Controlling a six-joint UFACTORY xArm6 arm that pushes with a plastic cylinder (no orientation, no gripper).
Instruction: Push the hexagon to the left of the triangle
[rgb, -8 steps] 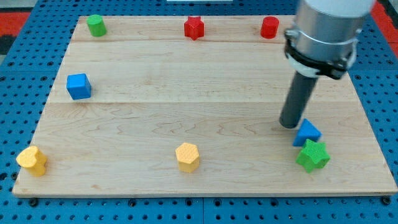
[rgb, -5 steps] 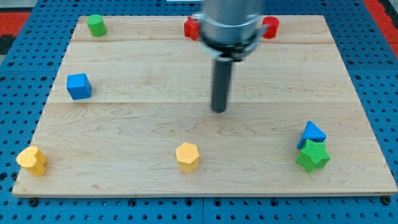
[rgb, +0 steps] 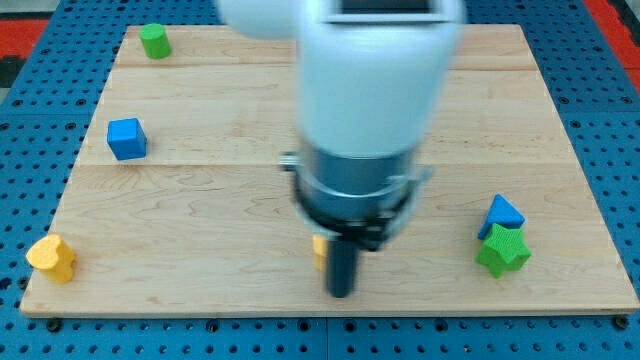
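Pale wooden board (rgb: 200, 200) on blue pegboard (rgb: 30, 120); gripperless rod's tip (rgb: 341, 293) beside mostly hidden yellow hexagon block (rgb: 319, 251); no legible writing.

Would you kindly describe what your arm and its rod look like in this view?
My arm is a broad white cylinder, blurred here, with a dark panel at the view's top. Below it sits a grey metallic collar ringed by a black clamp. From that hangs a straight dark rod ending in my tip. No cables or markings can be made out.

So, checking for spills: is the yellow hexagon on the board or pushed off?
On the board: a yellow hexagon sliver shows left of my tip, inside the board edge.
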